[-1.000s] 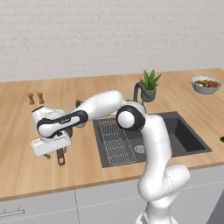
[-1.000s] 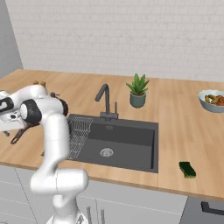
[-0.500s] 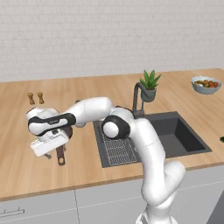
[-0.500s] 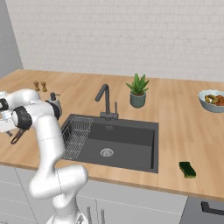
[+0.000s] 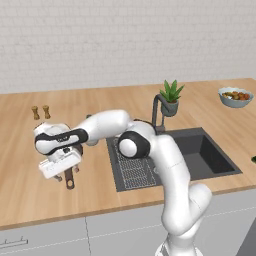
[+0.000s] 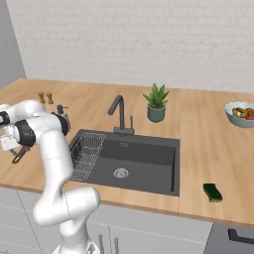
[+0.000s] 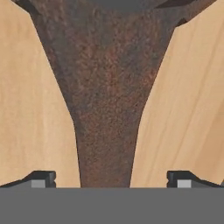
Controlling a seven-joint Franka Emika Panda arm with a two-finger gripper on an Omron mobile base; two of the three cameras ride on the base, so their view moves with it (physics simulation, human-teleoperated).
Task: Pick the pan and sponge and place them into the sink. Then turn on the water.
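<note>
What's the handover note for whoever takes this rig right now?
Tool: open, low over the pan handle, one fingertip on each side of it, not closed on it.
Pan: on the counter left of the sink, mostly hidden under the arm in the base views; its handle loop shows.
Sponge: on the counter right of the sink, untouched.
Tap: no water running.
Done: approach to the pan handle.
Left: grip the pan and put it in the sink, fetch the sponge, put it in, turn on the water.
</note>
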